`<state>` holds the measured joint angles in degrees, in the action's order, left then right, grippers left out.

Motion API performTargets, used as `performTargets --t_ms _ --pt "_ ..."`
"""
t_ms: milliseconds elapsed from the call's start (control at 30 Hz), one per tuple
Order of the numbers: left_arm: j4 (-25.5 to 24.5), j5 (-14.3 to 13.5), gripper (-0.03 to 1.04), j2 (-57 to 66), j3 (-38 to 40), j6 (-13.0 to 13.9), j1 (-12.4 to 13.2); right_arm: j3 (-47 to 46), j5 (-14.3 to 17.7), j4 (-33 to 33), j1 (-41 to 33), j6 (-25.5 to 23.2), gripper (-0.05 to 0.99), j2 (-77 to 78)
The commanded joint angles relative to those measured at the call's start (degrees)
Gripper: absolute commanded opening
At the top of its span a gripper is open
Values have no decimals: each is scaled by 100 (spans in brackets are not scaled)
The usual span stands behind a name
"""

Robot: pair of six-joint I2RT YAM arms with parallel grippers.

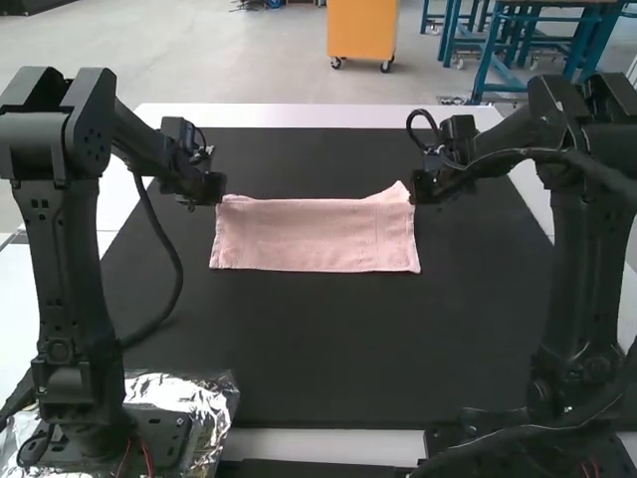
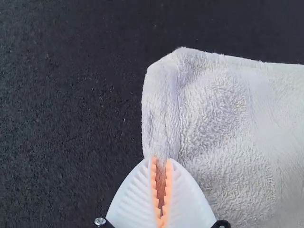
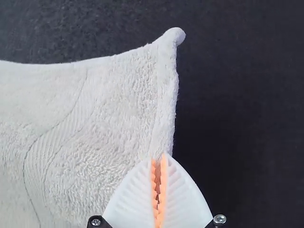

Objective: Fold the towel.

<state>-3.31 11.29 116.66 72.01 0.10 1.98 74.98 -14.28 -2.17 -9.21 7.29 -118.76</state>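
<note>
Towel pinched at both ends, fold pass set up

Towel (image 1: pixel 317 236) lies as a wide, shallow strip mid-mat, long sides running left to right. Reads as partly folded already, but can't confirm the layer count. Its far right corner peaks up; the near edge is straight and flat.

Left pincer (image 2: pixel 160 160): clenched on the towel's left end, edge cloth between the orange pads, close to a corner. Right pincer (image 3: pixel 158 156): same on the right end. In the high view both sit at the far corners.

Underneath: black mat (image 1: pixel 328 349) on a white surface (image 1: pixel 289 114). Crumpled foil (image 1: pixel 216 398) at the near left, well apart from the towel.

Step in hand, my read: grasp made for a fold along the long axis. Next move: lift both ends together, carry the far edge over the near one, matched height and speed. Watch for: thin bite on the right slipping, middle sagging, skewed edges.
</note>
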Motion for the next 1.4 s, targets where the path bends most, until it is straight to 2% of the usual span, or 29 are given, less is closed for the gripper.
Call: performTargets --t_ms 0,367,600,833,1133,1300,1333,1367 --pt "76 49 3 -390 -222 210 110 -159 -119 33 139 18 -2 345" --pt "85 119 3 -1321 -1004 219 22 -880 -338 138 157 -8 -2 1109" --pt "-117 216 3 -1814 -1444 184 22 -1469 -356 200 157 -26 -2 1628" --pt "-47 128 3 -2279 -2112 192 -40 -2014 -496 367 157 -35 -2 2067" --pt "-73 66 3 -2745 -2956 210 -40 -2603 -514 639 157 18 -2 2243" --pt "217 -39 3 -2877 -3395 227 -40 -2998 -505 551 148 53 -2 2217" --pt "314 -48 7 -2877 -3474 227 -40 -3042 -505 525 148 36 0 2199" --pt "375 -74 24 -2868 -3536 236 -40 -3077 -496 481 148 27 13 2199"
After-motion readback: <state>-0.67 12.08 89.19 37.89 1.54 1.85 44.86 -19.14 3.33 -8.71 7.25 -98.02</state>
